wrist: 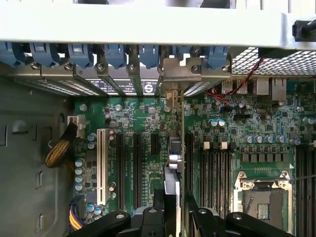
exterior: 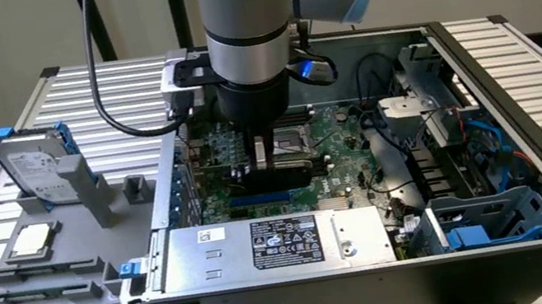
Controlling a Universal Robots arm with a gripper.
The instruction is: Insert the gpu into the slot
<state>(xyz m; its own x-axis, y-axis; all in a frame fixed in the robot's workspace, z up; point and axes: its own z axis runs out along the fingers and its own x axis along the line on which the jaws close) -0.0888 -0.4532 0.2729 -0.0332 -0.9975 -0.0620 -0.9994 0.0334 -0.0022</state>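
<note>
Down inside the open dark-grey metal computer case (exterior: 386, 299), my black two-fingered gripper (wrist: 175, 200) is clamped narrowly on the thin flat black gpu card (wrist: 173, 170), one finger against each face. From the wrist view I see the card edge-on, so its faces are hidden and its lower edge lies out of sight beneath it. I cannot tell whether it touches the connector or hangs just above. A silver metal bracket (wrist: 180, 71) at the card's far end sits against the rear wall, among a row of blue plastic clips (wrist: 116, 52).

In the exterior view the long narrow bright blue plastic slot (exterior: 257, 201) shows in part just below my fingers on the green motherboard (wrist: 232, 123); the card and my wrist cover the rest. Black memory slots (wrist: 212, 168) run parallel close on one side and black expansion slots (wrist: 136, 168) on the other, leaving little room sideways. The silver labelled power supply box (exterior: 265, 245) stands near the slot, between it and the case's front wall.
</note>
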